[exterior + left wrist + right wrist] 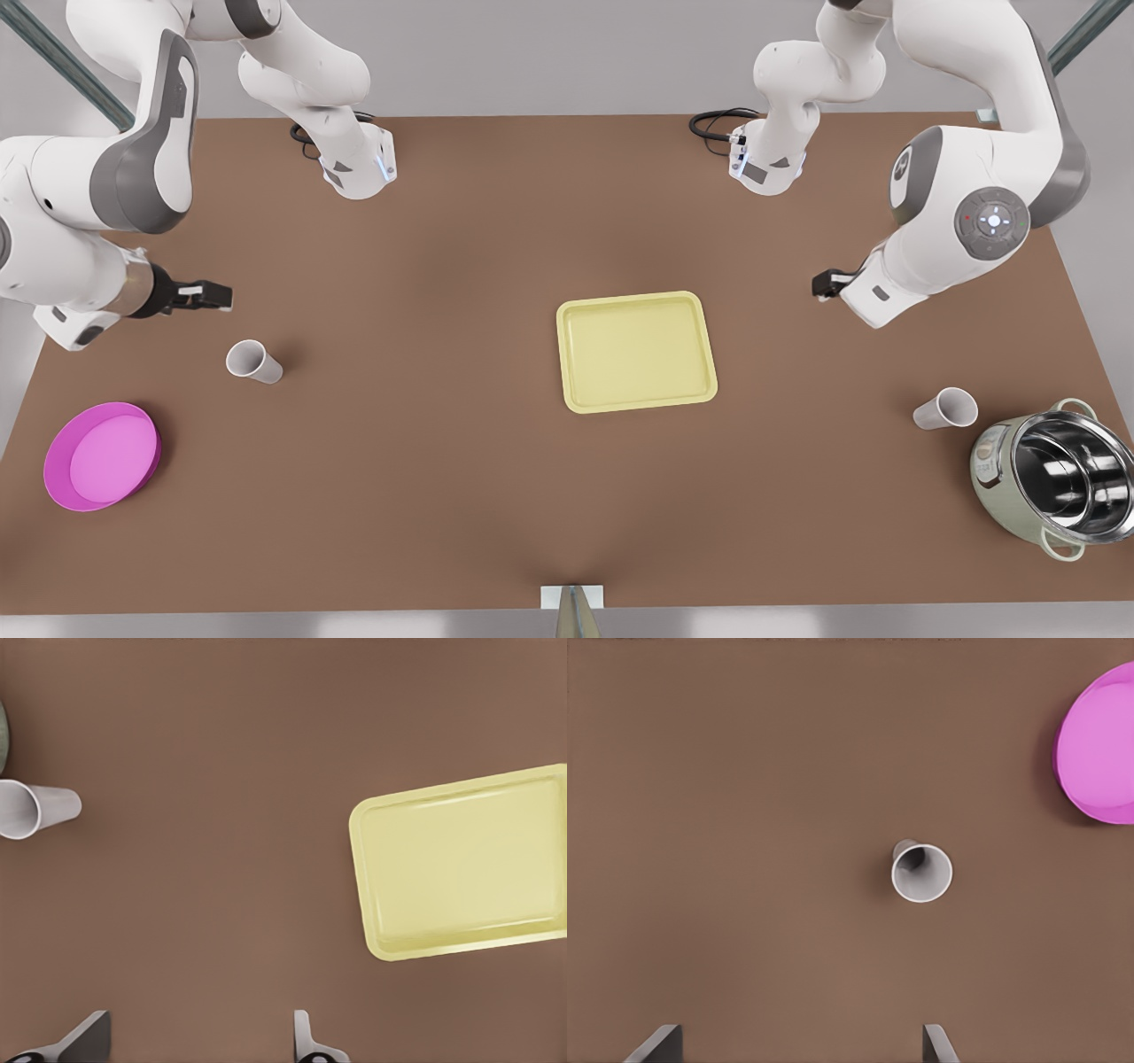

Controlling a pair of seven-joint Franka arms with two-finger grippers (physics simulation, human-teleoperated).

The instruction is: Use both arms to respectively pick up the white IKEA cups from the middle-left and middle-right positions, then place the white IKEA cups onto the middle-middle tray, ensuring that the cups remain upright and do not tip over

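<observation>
Two white IKEA cups stand open side up on the brown table. One cup point(254, 361) point(921, 872) is at the front view's left, and my right gripper point(221, 296) point(799, 1043) hovers open above and behind it, apart from it. The other cup point(946, 408) point(35, 808) is at the front view's right. My left gripper point(820, 285) point(197, 1041) hangs open well behind that cup, between it and the tray. The pale yellow tray point(633, 352) point(461, 864) lies bare in the middle of the table.
A round magenta dish point(102, 455) point(1099, 753) lies near the left cup, toward the table's front edge. A steel pot point(1050, 478) point(3, 731) stands close beside the right cup. Both arm bases point(354, 168) point(769, 164) sit at the far edge.
</observation>
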